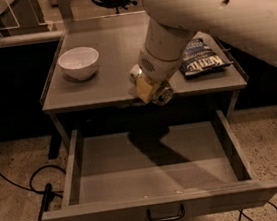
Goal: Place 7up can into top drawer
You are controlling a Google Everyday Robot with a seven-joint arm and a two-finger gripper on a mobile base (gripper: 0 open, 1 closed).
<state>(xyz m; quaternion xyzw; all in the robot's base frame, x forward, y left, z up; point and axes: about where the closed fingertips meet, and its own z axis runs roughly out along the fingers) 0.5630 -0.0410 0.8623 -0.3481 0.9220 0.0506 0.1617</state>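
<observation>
The 7up can [163, 94] lies sideways in my gripper [148, 87], its silver ends showing on either side of the yellow fingers [144, 88]. The gripper is shut on the can and holds it over the front edge of the tabletop, just above the open top drawer [155, 168]. The drawer is pulled fully out below, a grey shallow box with a dark U-shaped handle [165, 214] on its front panel. My large white arm comes in from the upper right and hides the middle of the can.
A white bowl [79, 63] stands at the left of the grey tabletop [104, 81]. A dark blue chip bag [201, 58] lies at the right. Black cables [38, 195] run over the speckled floor at lower left.
</observation>
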